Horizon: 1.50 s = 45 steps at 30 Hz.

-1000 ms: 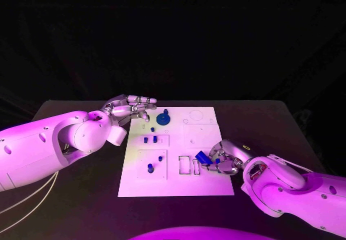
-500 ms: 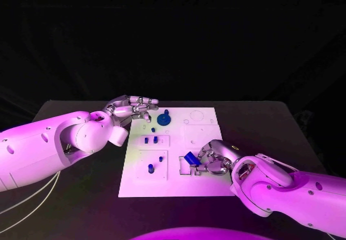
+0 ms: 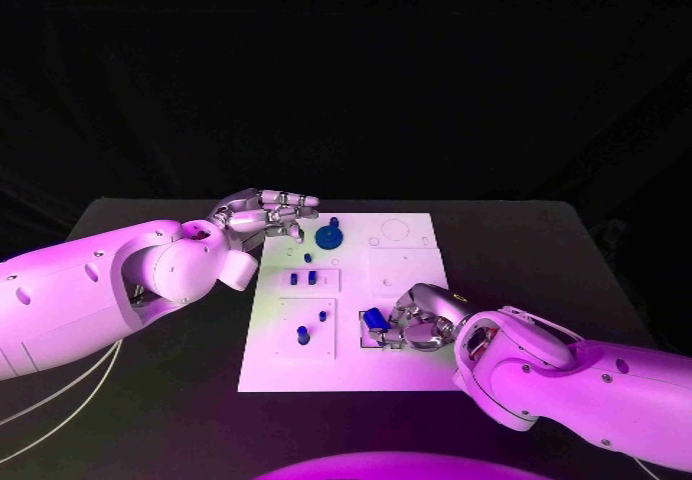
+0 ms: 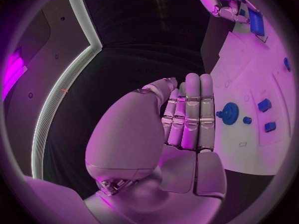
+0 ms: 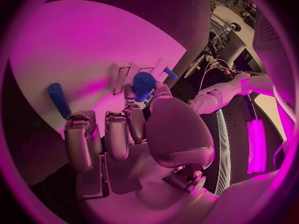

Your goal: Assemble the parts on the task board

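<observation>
A small blue part goes over the slots

The tabletop (image 3: 548,250) carries the white task board (image 3: 411,262). The left hand (image 3: 267,216) waits by its far corner, fingers curled, holding nothing. The right hand (image 3: 411,322) pinches the blue part (image 3: 375,318) above the slots; it looks light, hard and slippery, so hold its sides.

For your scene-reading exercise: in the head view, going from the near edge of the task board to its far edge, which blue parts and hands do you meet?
Right hand holding a blue part → blue pegs → blue gear → left hand.
</observation>
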Each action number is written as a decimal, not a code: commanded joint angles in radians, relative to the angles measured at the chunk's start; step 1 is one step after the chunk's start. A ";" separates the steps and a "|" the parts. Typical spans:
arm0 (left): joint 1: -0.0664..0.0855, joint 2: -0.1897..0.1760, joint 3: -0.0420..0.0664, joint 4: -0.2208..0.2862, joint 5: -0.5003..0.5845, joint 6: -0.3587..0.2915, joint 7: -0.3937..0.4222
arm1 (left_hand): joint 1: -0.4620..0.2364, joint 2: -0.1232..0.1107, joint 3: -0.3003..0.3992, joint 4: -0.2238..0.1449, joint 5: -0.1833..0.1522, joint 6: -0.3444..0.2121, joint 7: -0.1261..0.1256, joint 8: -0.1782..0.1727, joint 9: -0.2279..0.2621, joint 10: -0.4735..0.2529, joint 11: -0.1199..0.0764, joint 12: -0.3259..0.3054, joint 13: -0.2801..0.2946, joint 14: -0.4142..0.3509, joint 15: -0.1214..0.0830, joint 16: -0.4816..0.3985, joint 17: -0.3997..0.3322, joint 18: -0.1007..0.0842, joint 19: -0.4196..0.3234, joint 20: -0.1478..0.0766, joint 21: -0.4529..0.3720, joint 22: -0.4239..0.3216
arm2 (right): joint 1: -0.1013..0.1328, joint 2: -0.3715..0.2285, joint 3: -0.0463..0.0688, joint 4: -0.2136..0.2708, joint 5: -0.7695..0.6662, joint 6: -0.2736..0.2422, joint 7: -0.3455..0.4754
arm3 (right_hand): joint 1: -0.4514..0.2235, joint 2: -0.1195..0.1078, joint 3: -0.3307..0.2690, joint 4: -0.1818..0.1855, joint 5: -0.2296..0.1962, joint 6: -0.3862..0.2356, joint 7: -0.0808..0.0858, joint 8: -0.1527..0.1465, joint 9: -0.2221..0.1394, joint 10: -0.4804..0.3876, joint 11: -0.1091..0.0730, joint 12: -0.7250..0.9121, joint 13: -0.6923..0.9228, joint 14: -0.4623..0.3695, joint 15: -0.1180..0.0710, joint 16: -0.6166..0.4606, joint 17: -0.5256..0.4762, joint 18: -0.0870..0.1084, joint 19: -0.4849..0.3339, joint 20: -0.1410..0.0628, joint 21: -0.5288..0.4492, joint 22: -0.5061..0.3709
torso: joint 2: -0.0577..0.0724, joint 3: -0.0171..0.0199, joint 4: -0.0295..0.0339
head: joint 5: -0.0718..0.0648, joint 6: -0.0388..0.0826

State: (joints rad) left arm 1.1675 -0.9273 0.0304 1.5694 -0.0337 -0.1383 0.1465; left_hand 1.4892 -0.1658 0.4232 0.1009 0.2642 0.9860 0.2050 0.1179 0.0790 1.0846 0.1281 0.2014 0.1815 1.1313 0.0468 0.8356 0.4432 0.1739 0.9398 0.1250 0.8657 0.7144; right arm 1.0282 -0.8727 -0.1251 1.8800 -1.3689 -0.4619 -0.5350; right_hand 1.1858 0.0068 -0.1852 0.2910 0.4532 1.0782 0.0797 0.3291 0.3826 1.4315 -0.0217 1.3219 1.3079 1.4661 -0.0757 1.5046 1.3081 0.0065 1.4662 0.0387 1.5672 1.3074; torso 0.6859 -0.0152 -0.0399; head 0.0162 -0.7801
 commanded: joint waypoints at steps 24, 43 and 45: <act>0.001 -0.004 0.001 0.006 0.000 0.021 -0.002 | -0.009 0.004 -0.008 0.001 -0.003 -0.010 -0.001 0.006 -0.001 -0.009 0.000 0.006 -0.001 -0.007 -0.002 -0.004 -0.001 0.011 -0.001 0.008 -0.005 -0.002 | -0.002 0.011 0.000 -0.007 -0.026 0.021 -0.012 | -0.197 -0.103 0.027 0.004 -0.270 0.006 -0.022 -0.008 0.040 -0.013 0.008 -0.048 0.007 0.077 0.001 -0.003 0.129 0.000 0.092 -0.001 -0.025 0.255 | -0.001 0.0007 -0.0011 | 0.002 -0.003; 0.001 -0.005 0.001 0.005 0.000 0.023 -0.004 | -0.009 0.004 -0.008 0.001 -0.003 -0.010 -0.001 0.006 -0.001 -0.009 0.000 0.006 -0.001 -0.007 -0.002 -0.004 -0.001 0.011 -0.001 0.008 -0.005 -0.002 | -0.004 -0.011 0.000 0.002 -0.045 0.036 -0.006 | 0.003 -0.009 0.060 -0.025 -0.099 0.026 -0.037 0.004 0.068 0.023 -0.006 0.003 0.060 0.084 -0.011 0.016 0.164 -0.007 0.105 -0.011 0.004 0.263 | -0.001 0.0006 0.0002 | 0.002 -0.006; 0.001 -0.005 0.001 0.005 0.000 0.023 -0.004 | -0.009 0.006 -0.009 0.002 -0.003 -0.011 -0.001 0.006 -0.002 -0.010 0.000 0.007 -0.001 -0.007 -0.002 -0.004 -0.002 0.011 -0.001 0.008 -0.006 -0.002 | -0.004 -0.011 0.000 0.001 -0.046 0.041 -0.006 | 0.024 -0.011 0.061 -0.035 -0.096 0.026 -0.038 0.004 0.069 0.024 -0.007 0.005 0.063 0.085 -0.012 0.016 0.165 -0.007 0.105 -0.012 0.004 0.263 | -0.001 0.0002 -0.0004 | 0.002 -0.006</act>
State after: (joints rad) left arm 1.1677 -0.9333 0.0303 1.5720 -0.0337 -0.1331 0.1395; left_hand 1.4861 -0.1626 0.4205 0.1035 0.2642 0.9827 0.2017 0.1179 0.0782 1.0825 0.1259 0.2014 0.1817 1.1313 0.0468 0.8356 0.4424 0.1709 0.9399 0.1250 0.8658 0.7135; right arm 1.0267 -0.8837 -0.1225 1.8871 -1.3959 -0.4447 -0.5384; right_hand 1.1965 -0.0105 -0.1231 0.2625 0.3543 1.1041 0.0460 0.3286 0.4505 1.4473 -0.0306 1.3249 1.3090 1.4683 -0.0808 1.5171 1.3076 0.0066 1.4662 0.0315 1.5655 1.3080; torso 0.6848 -0.0145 -0.0398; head 0.0179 -0.7862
